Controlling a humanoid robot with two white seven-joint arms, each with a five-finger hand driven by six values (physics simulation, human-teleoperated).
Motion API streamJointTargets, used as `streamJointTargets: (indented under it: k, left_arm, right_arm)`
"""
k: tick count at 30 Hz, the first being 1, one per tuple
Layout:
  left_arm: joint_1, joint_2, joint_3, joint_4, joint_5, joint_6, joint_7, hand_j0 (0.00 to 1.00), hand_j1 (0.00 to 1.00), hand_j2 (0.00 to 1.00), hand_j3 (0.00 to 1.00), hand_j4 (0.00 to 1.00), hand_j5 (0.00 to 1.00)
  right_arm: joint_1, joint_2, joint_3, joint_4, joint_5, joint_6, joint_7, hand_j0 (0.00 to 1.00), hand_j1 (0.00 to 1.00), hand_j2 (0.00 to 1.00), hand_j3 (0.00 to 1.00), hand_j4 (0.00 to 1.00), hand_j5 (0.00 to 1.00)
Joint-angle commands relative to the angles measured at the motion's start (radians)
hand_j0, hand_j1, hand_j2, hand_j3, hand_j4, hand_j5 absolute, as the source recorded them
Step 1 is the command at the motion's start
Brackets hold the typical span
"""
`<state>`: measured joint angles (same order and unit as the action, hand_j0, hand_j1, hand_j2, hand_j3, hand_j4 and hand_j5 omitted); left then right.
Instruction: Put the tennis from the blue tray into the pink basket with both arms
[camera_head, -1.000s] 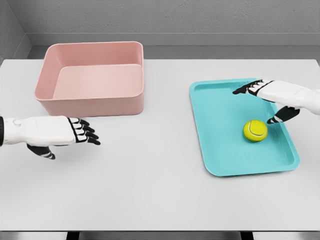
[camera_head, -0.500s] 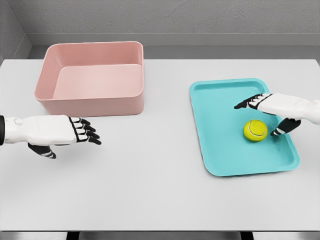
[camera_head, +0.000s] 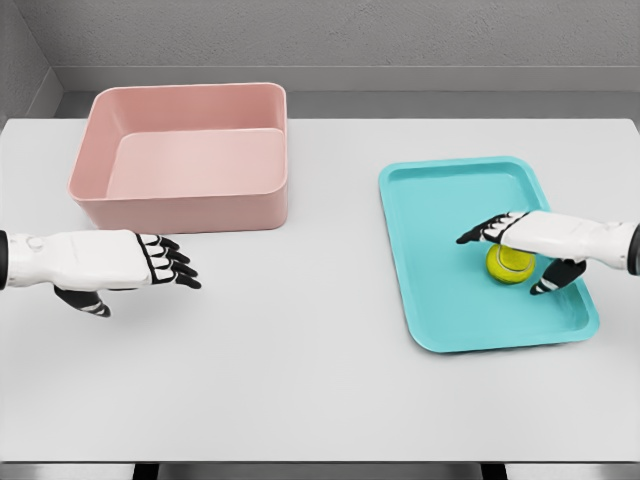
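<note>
The tennis ball (camera_head: 511, 264) lies on the blue tray (camera_head: 440, 215), toward its near right part, and the right hand (camera_head: 525, 240) is spread over it from the right. The fingers (camera_head: 480, 232) reach out past the ball's far left side and the thumb (camera_head: 548, 281) hangs down at its near right. They bracket the ball but are not closed on it, so the hand is released for now; whether the palm touches the top of the ball cannot be told.

The ball should be light and springy, with a felt cover that gives decent friction. Being round, it will likely roll across the smooth tray if nudged from one side only. The safest hold looks like one across its widest part, fingers on one side and thumb opposite, squeezed evenly.

The tray holds nothing besides the ball. The pink basket (camera_head: 182, 205) sits at the far left of the table (camera_head: 300, 350), well apart from the tray, and its inside is empty.

The left hand (camera_head: 120, 265) hovers low at the near left, just in front of the basket, fingers extended and relaxed, holding nothing.
</note>
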<state>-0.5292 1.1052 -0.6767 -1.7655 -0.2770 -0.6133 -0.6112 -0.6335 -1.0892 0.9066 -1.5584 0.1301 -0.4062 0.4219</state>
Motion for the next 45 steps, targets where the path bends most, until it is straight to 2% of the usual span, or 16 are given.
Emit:
streamJointTargets:
  k: [1,16,22,29,40,45]
  left_arm:
    - [0.000,0.002,0.000,0.000,0.004,0.002,0.000,1.00,1.00,1.00,1.00,1.00,1.00]
    - [0.000,0.002,0.002,0.000,0.004,0.002,0.000,1.00,1.00,1.00,1.00,1.00,1.00]
    - [-0.003,0.002,0.000,0.000,0.004,0.002,0.000,1.00,1.00,1.00,1.00,1.00,1.00]
    - [-0.005,0.001,0.000,0.000,0.004,0.002,0.000,1.00,1.00,1.00,1.00,1.00,1.00]
    - [-0.005,0.001,0.000,0.000,0.004,0.002,0.000,1.00,1.00,1.00,1.00,1.00,1.00]
    - [-0.005,0.001,0.000,0.000,0.004,0.002,0.000,1.00,1.00,1.00,1.00,1.00,1.00]
  right_arm:
    - [0.000,0.000,0.008,0.003,-0.004,0.001,-0.002,1.00,1.00,1.00,1.00,1.00,1.00]
    - [-0.002,0.043,0.011,0.077,-0.001,0.003,0.000,0.96,0.96,0.96,0.96,0.96,0.96]
    - [-0.002,0.043,0.017,0.077,0.000,0.003,0.003,0.86,0.86,0.86,0.86,0.86,0.86]
    - [-0.002,0.045,0.020,0.084,0.002,0.003,0.003,0.79,0.79,0.79,0.79,0.79,0.79]
    - [0.000,0.045,0.020,0.113,0.023,0.001,0.003,0.56,0.56,0.56,0.56,0.56,0.56]
    - [-0.002,0.045,0.018,0.110,0.023,0.000,0.003,0.54,0.54,0.54,0.54,0.54,0.54]
